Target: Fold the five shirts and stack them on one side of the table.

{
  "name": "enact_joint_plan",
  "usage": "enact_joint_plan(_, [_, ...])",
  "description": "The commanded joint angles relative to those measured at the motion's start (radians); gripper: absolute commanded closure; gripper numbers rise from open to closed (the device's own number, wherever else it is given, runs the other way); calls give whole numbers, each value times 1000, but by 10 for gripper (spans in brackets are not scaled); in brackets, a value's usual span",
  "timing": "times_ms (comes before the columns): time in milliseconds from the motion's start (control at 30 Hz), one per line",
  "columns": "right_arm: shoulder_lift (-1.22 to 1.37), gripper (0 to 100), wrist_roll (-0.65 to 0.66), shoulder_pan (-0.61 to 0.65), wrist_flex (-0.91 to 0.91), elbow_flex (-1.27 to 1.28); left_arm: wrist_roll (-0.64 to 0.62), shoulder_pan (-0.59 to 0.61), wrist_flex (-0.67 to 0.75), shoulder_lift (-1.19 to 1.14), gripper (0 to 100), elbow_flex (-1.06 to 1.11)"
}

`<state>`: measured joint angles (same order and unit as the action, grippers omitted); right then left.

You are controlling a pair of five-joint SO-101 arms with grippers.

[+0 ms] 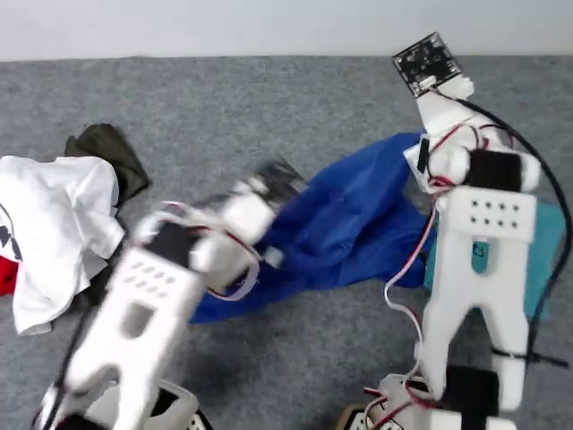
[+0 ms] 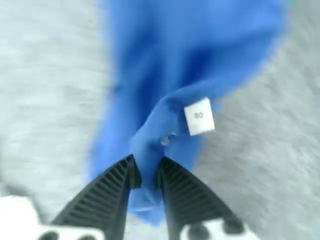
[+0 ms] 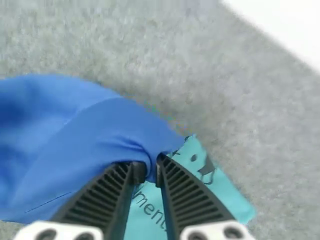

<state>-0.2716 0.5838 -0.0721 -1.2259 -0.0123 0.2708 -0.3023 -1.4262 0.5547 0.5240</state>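
Note:
A blue shirt [image 1: 354, 224] lies bunched across the middle of the grey table. My left gripper [image 2: 146, 172] is shut on a fold of the blue shirt [image 2: 165, 60] next to its small white label [image 2: 198, 117]; in the high view that arm's gripper [image 1: 273, 193] is at the shirt's left end. My right gripper [image 3: 146, 170] is shut on another edge of the blue shirt [image 3: 70, 135], above a folded teal shirt [image 3: 200, 200]. In the high view the right gripper [image 1: 428, 157] sits at the blue shirt's right end, with the teal shirt [image 1: 546, 260] under that arm.
A white shirt [image 1: 54, 224] lies in a heap at the left edge, with a dark olive shirt [image 1: 112, 152] behind it and a bit of red cloth [image 1: 7, 273] beneath. Bare grey table [image 1: 233, 98] stretches along the back.

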Motion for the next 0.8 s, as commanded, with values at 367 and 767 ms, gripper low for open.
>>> enact_joint_plan(367, [-348,987,109,2,12,-183,51,354,15,63,995,-590])
enact_joint_plan(767, [-352,987,146,-125,2,-502,55,364,48,28,995,-961])
